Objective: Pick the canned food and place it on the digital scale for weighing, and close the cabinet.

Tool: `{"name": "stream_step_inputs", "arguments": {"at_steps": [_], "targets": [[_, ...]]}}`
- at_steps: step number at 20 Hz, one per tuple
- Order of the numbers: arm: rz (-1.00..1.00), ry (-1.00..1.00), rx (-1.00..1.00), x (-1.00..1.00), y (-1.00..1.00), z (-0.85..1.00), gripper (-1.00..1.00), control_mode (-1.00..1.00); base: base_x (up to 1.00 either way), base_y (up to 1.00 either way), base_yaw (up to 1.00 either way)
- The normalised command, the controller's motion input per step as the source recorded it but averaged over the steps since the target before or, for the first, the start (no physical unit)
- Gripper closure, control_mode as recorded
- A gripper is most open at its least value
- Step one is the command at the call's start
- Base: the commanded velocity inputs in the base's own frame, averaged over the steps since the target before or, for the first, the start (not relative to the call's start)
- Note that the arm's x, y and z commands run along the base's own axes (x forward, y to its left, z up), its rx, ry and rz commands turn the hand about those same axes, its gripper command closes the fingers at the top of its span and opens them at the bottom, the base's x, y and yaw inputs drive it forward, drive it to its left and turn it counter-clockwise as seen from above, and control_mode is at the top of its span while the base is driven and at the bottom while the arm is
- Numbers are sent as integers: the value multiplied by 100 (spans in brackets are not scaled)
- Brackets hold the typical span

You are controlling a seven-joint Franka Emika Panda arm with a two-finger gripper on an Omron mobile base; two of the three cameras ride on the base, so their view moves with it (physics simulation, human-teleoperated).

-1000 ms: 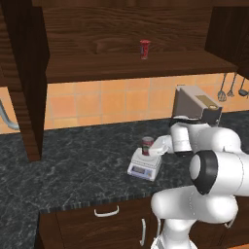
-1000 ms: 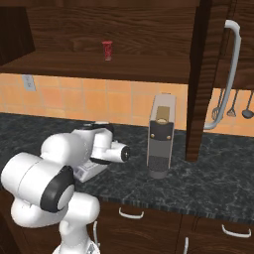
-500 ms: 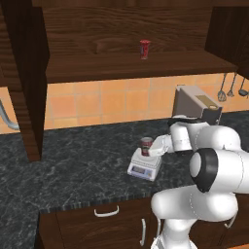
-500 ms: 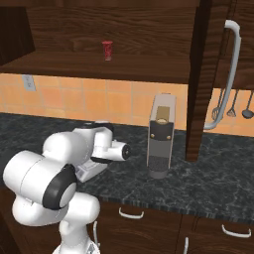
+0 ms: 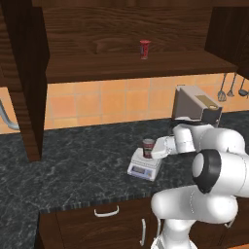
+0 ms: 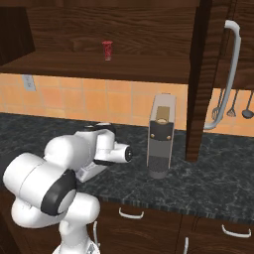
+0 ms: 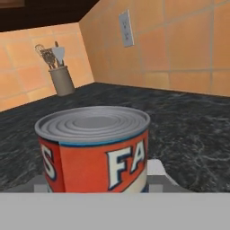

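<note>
The can (image 7: 93, 148) has a ridged, dull silvery metal lid and a smooth printed red label. The scale (image 5: 144, 167) looks like matt pale plastic. The cabinet (image 5: 29, 73) is dark grained wood. The table (image 5: 73, 170) is polished, speckled dark stone. The wall (image 7: 179, 49) carries smooth orange tiles.

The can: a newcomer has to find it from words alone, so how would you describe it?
On the dark counter, left of the grey coffee machine, sits a flat white scale. The can stands on it: short, red label, silvery lid, unlike the slim red cup on the shelf above.
</note>
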Motion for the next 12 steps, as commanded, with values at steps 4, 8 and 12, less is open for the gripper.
{"name": "stream_step_inputs", "arguments": {"at_steps": [4, 8, 12], "targets": [[0, -6, 0, 0, 25, -21, -100, -100, 0, 0, 0], [0, -11, 1, -16, 0, -4, -100, -100, 0, 0, 0], [0, -10, 2, -9, 0, 0, -100, -100, 0, 0, 0]]}}
